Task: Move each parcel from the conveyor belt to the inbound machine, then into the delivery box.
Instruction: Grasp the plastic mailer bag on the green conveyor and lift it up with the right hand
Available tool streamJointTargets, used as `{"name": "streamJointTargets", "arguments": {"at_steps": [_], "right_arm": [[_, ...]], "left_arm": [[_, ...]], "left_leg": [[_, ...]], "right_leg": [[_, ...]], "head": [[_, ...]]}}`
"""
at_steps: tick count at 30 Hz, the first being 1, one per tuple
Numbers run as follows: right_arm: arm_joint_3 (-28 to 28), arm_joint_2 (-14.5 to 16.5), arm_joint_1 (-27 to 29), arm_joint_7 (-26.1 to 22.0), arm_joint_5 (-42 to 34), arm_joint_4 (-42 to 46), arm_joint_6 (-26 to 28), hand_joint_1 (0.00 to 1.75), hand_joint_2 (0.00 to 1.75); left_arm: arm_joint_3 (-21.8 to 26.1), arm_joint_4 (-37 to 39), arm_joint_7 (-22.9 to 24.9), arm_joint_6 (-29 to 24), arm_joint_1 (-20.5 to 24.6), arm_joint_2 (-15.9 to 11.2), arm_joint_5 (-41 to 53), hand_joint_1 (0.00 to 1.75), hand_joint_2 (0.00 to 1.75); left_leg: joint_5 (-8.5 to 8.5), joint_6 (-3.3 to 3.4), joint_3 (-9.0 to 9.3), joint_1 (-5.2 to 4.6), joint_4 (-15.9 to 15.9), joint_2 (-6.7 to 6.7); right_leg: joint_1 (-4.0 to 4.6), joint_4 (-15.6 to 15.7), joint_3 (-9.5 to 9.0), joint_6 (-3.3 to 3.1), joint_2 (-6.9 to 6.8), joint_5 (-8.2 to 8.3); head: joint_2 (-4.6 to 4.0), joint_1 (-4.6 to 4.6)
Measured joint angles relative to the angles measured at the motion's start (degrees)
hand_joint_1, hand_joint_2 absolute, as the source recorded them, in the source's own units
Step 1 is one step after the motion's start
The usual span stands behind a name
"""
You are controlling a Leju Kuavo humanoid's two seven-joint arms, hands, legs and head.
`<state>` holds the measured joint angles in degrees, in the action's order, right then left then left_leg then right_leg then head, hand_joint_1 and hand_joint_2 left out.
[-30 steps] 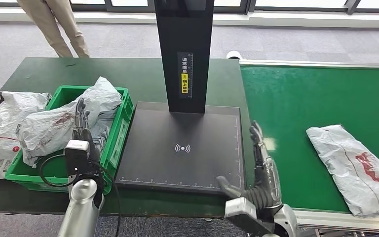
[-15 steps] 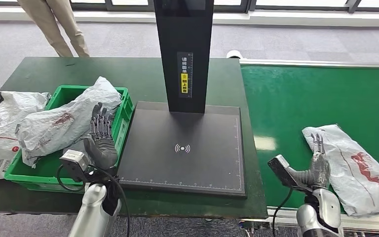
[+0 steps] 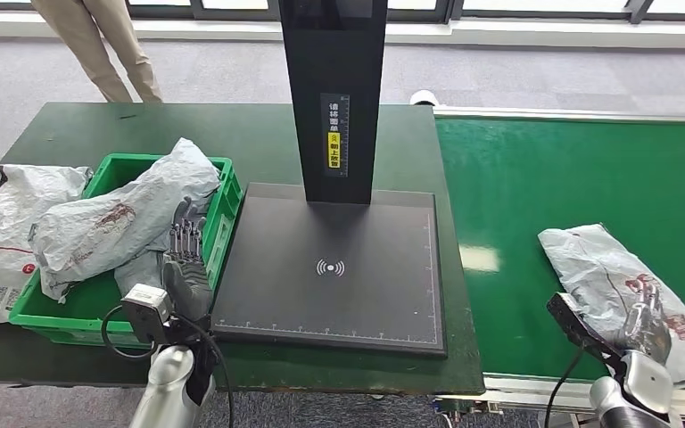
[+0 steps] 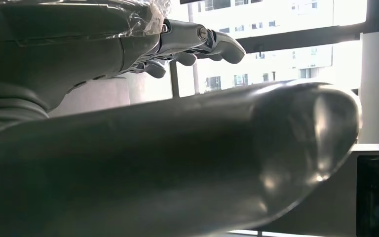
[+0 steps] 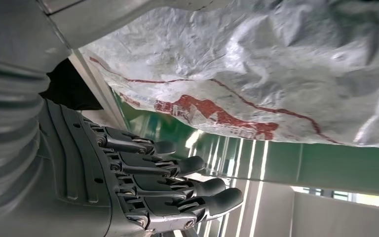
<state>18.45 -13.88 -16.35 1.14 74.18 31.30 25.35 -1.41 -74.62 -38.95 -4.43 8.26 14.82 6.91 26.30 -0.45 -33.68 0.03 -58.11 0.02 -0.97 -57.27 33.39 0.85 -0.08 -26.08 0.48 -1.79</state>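
Your right hand has swung from the scanner onto the crumpled grey plastic parcel on the green conveyor belt, fingers extended, slightly apart, so pickup looks next.

Dark green table has a green crate and a black scanner pad; the belt carries a parcel.
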Motion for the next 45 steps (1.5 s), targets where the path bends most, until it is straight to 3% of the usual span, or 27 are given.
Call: {"name": "streamJointTargets", "arguments": {"at_steps": [10,18,22,28,45], "right_arm": [[2.68,-4.13,-1.58,10.89,3.06,-7.4,-2.86,0.0,1.75],[5.16,-4.47,-2.25,10.88,3.71,-10.06,-9.19,0.0,1.75],[6.65,-3.83,-3.06,8.77,4.55,-10.84,-15.39,1.75,1.75],[7.45,-2.0,-4.16,5.8,7.0,-11.32,-17.44,1.75,1.75],[7.45,1.6,-7.78,0.24,8.06,-11.37,-10.93,1.75,1.75]], "left_arm": [[-0.01,0.0,0.33,0.66,-0.02,0.09,1.41,0.0,0.0],[-0.01,-0.19,0.99,0.67,-0.41,0.44,2.45,0.0,0.0],[-0.04,-0.2,1.12,0.67,-0.55,0.61,3.69,0.0,0.0],[-0.31,-0.4,1.5,0.38,-0.99,0.79,4.73,0.0,0.0],[-0.36,-1.12,1.55,-1.55,-2.02,0.91,5.68,0.0,0.0]], "left_leg": [[0.01,0.01,-0.04,0.0,0.0,-0.07],[0.03,0.04,0.02,0.02,0.0,-0.03],[0.04,0.05,0.18,0.11,0.0,0.04],[0.09,0.15,0.41,0.19,-0.03,0.13],[0.0,0.16,0.24,0.17,-0.06,0.11]], "right_leg": [[0.0,0.0,0.01,0.0,-0.08,-0.01],[0.03,0.01,-0.03,0.0,-0.04,-0.01],[0.11,0.07,-0.21,0.0,0.03,0.0],[0.17,0.2,-0.56,0.05,0.07,0.02],[0.16,0.16,-0.39,0.09,0.04,0.15]], "head": [[0.0,0.0],[0.0,0.0],[0.0,0.0],[0.0,0.0],[0.0,0.0]]}}
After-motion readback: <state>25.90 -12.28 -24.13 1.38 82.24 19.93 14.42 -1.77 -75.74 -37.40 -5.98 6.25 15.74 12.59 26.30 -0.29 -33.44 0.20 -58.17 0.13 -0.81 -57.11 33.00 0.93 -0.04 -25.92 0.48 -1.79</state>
